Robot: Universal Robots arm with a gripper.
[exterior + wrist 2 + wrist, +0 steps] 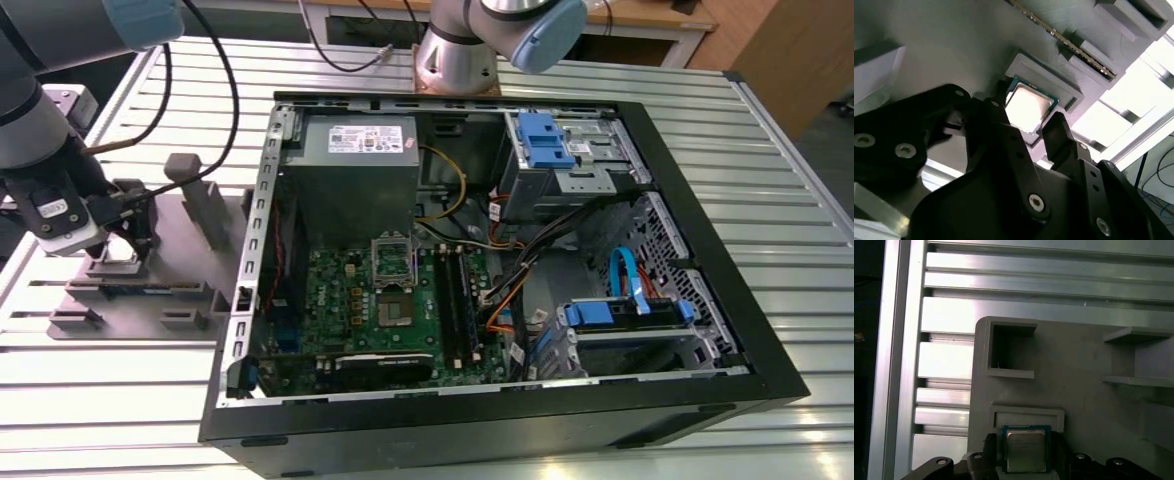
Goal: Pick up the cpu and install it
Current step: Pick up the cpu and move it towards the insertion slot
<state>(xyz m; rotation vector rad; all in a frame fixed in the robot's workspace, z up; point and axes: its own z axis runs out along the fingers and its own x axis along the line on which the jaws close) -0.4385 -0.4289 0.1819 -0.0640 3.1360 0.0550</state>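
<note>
One cpu (1025, 450) is lying flat, shiny side up, in a shallow square seat of the grey tray (1079, 355); in the second wrist view the same cpu (1030, 105) is catching the light. One gripper (1025, 444) is standing right around it, with black parts showing on two opposite sides of the chip in both wrist views (1026, 112). Whether it is squeezing the cpu or only standing close around it, I cannot tell.

Just past the seat, one long thin strip (1074, 44) with a gold edge is sitting in a slot of the tray.

In the exterior view the gripper (114, 250) is hanging low over the one tray (80, 320) at the exterior view's left, and two tall upright blocks (211, 208) are rising from it. The tray is resting on a slatted metal table (134, 420).

Beside the tray, one open computer case (721, 330) is lying on its side. Inside, one green board (347, 300) is carrying one square socket (400, 300), well apart from the cpu. Two blue brackets (541, 135) are showing among the drive bays, and one grey power supply (358, 140) is sitting at the far end. Behind the case, the arm's base (461, 60) is standing on the table.
</note>
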